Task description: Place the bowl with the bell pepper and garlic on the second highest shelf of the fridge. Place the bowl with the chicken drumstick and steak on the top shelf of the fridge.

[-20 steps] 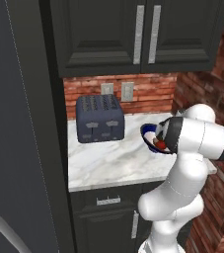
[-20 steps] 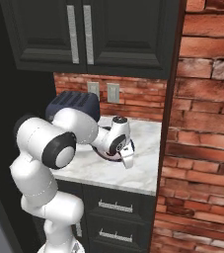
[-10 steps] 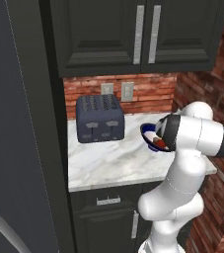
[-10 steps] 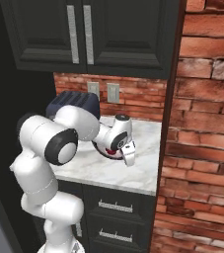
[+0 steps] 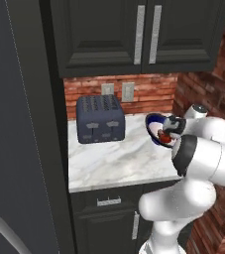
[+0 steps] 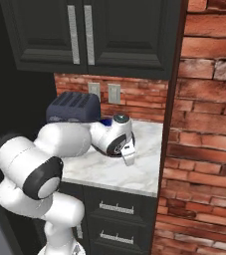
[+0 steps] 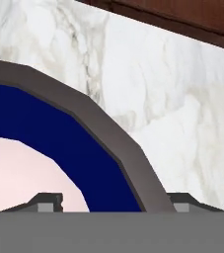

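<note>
Marble tabletop (image 5: 109, 161) at frame centre carries a dark toaster (image 5: 100, 119), while right of centre the hand (image 5: 169, 130) is at the raised, tilted blue bowl (image 5: 156, 130) holding the bell pepper (image 5: 166, 140).

Dark blue round bowl (image 6: 106, 122): mostly hidden behind the white wrist.
Bowl rim (image 7: 108, 133): cut off by the hand view's edges.
Gripper: open or closed, cannot tell.

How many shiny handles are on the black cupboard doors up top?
2: the left handle and the right handle, side by side where the two upper doors meet, above the toaster.
</note>
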